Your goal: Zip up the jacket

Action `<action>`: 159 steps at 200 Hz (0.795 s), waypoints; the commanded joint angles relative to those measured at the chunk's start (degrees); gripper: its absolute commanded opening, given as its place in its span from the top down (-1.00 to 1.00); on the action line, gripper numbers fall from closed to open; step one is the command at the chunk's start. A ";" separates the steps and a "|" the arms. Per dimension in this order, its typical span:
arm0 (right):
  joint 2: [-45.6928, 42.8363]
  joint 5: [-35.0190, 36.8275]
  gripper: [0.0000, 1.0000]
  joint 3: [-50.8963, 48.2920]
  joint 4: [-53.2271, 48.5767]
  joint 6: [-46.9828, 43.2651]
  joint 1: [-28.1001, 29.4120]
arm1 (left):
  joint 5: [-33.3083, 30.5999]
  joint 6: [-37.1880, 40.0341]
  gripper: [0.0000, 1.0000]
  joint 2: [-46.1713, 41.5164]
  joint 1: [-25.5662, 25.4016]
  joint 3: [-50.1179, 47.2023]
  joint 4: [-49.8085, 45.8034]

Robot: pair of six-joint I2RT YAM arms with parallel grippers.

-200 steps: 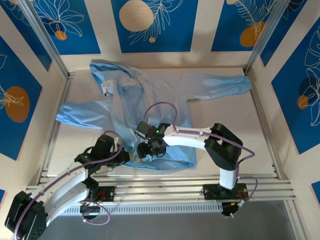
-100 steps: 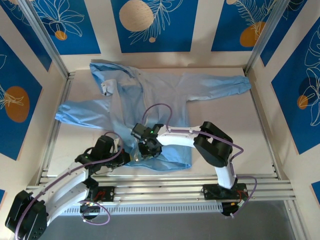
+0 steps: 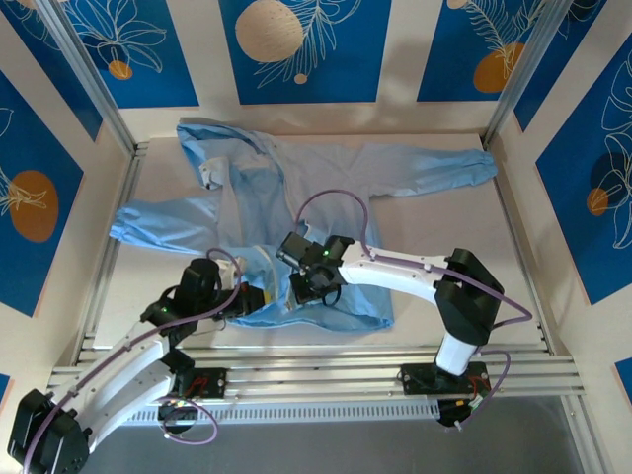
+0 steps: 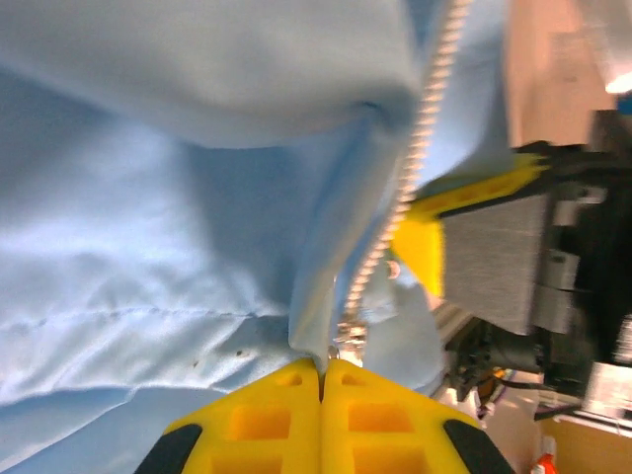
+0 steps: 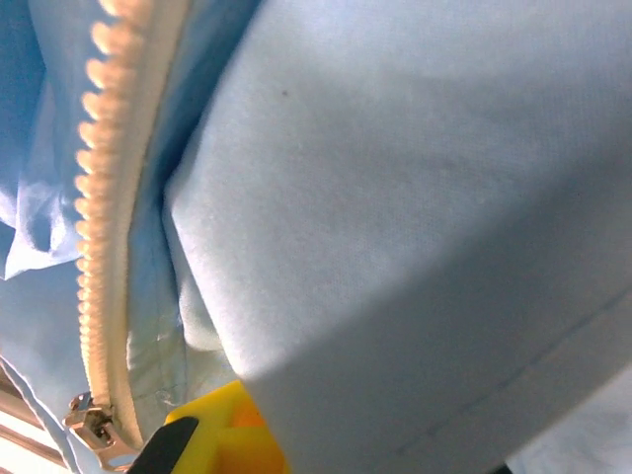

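Observation:
The light-blue jacket (image 3: 326,178) lies spread on the table, hood at the far left and sleeves out to both sides. My left gripper (image 3: 255,299) is at the near hem, shut on the jacket's front edge (image 4: 306,326) just beside the bottom of the whitish zipper strip (image 4: 420,138). My right gripper (image 3: 301,288) sits close to its right, shut, with jacket cloth draped over its jaws; one yellow finger (image 5: 212,434) pokes out under the fabric. The zipper teeth (image 5: 109,247) run along its left, with a metal slider (image 5: 91,420) at their lower end.
Aluminium rails (image 3: 326,360) cross the near edge in front of the arm bases. Blue patterned wall panels and slanted frame posts (image 3: 94,84) enclose the table. The left sleeve (image 3: 148,222) and right sleeve (image 3: 444,168) reach toward the side walls.
My right gripper has shut and shifted a little right and away from the near edge. My left gripper has moved slightly right and inward, and the near hem has bunched between them.

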 commanded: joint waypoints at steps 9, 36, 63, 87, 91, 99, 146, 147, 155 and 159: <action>1.69 0.02 0.83 5.38 -9.13 -4.06 -0.45 | -1.89 -1.69 1.00 1.52 -4.00 2.52 4.56; 0.84 -1.81 0.61 4.27 -7.14 -3.63 -0.56 | -3.53 -4.14 1.00 5.36 -5.06 0.17 7.44; -1.61 -5.64 0.54 0.34 -1.55 -1.41 -0.57 | -4.38 -5.98 1.00 8.27 -5.08 -2.95 10.57; -3.65 -9.22 0.44 -4.00 4.39 2.62 -0.07 | -4.28 -7.03 1.00 10.52 -5.08 -5.03 12.77; -3.86 -9.47 0.44 -4.59 5.05 3.43 0.13 | -4.29 -7.12 1.00 10.83 -5.08 -5.25 13.02; -4.09 -9.68 0.43 -5.61 6.05 5.10 0.44 | -4.17 -7.19 1.00 11.11 -5.08 -5.73 13.22; 0.41 -6.58 0.15 -3.59 5.08 14.51 4.31 | -5.69 -5.80 1.00 12.30 -4.99 -7.20 10.01; 0.66 -6.55 0.14 -3.51 5.00 14.65 4.38 | -5.76 -5.80 1.00 12.31 -4.95 -7.25 10.01; 2.35 -5.95 0.09 -2.37 4.24 15.92 4.79 | -5.95 -5.80 1.00 12.60 -4.92 -7.39 9.44; 3.68 -5.65 0.07 -1.42 3.49 16.73 5.06 | -6.13 -5.85 1.00 12.59 -4.86 -7.48 9.18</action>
